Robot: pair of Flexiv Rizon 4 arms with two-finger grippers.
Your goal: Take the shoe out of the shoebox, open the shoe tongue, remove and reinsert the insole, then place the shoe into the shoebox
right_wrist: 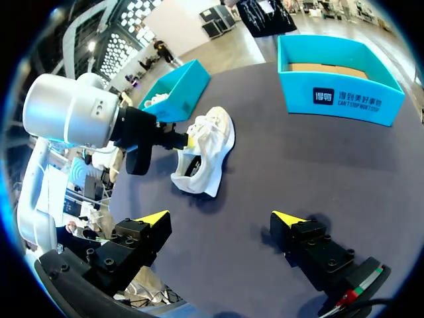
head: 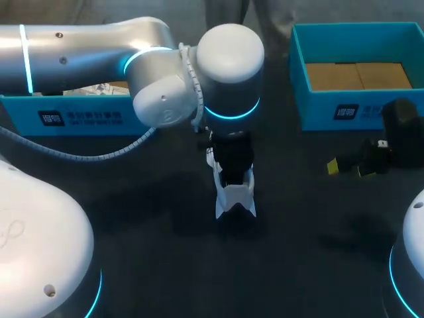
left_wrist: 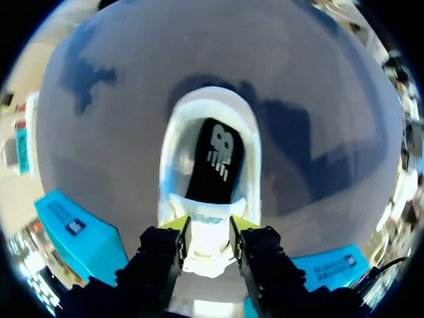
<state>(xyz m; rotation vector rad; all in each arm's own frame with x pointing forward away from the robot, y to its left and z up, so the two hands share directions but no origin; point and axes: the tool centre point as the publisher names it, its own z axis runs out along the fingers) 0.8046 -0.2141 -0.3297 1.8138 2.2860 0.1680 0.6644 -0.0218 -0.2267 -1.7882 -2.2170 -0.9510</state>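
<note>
A white shoe [head: 235, 199] stands on the dark table near the middle, also in the right wrist view [right_wrist: 205, 149]. My left gripper [head: 234, 179] comes down onto it from above. In the left wrist view that gripper [left_wrist: 210, 224] has the white shoe tongue [left_wrist: 209, 246] between its fingers, both lying against it. Ahead of the tongue the shoe's mouth gapes, and a black insole [left_wrist: 215, 165] lies inside. The teal shoebox [head: 358, 112] sits at the back right. My right gripper [head: 346, 168] rests to the right of the shoe, open and with nothing in it [right_wrist: 222, 218].
A second teal box [head: 66, 116] with pale stuff inside stands at the back left, behind my left arm. Bare dark table surrounds the shoe on all sides. The right shoebox [right_wrist: 341, 99] shows a brown cardboard floor.
</note>
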